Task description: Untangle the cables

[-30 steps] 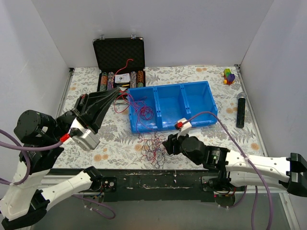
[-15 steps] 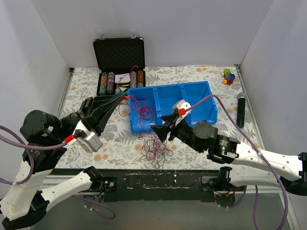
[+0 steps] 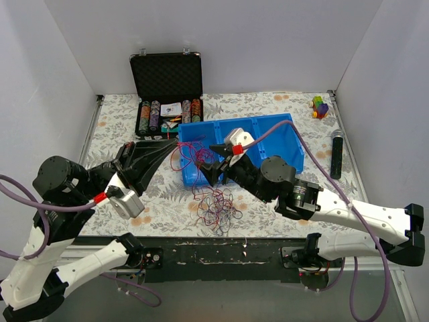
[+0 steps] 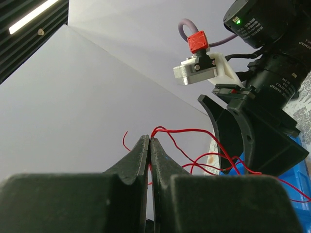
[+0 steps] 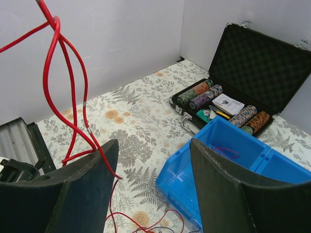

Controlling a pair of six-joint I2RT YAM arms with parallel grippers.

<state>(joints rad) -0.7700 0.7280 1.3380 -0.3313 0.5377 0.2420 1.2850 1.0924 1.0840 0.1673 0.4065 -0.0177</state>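
Observation:
A tangle of thin red and purple cables (image 3: 214, 204) lies on the table in front of the blue bin (image 3: 268, 144), with strands running up into the bin's left compartment. My left gripper (image 3: 174, 139) is shut on a red cable (image 4: 194, 130), pinched at the fingertips (image 4: 146, 145) and held up in the air. My right gripper (image 3: 212, 163) is open and empty, raised near the bin's left end. In the right wrist view the lifted red cable (image 5: 48, 82) hangs beside the left finger (image 5: 82, 194). A purple strand (image 5: 226, 151) lies in the bin.
An open black case (image 3: 167, 80) with poker chips stands behind the bin, also in the right wrist view (image 5: 257, 63). Coloured toy blocks (image 3: 320, 106) and a black cylinder (image 3: 336, 154) lie at the right. White walls enclose the table.
My right gripper has risen from the table's front and moved left and farther back to the bin's left end. My left gripper has shifted slightly nearer and right, still holding the red cable.

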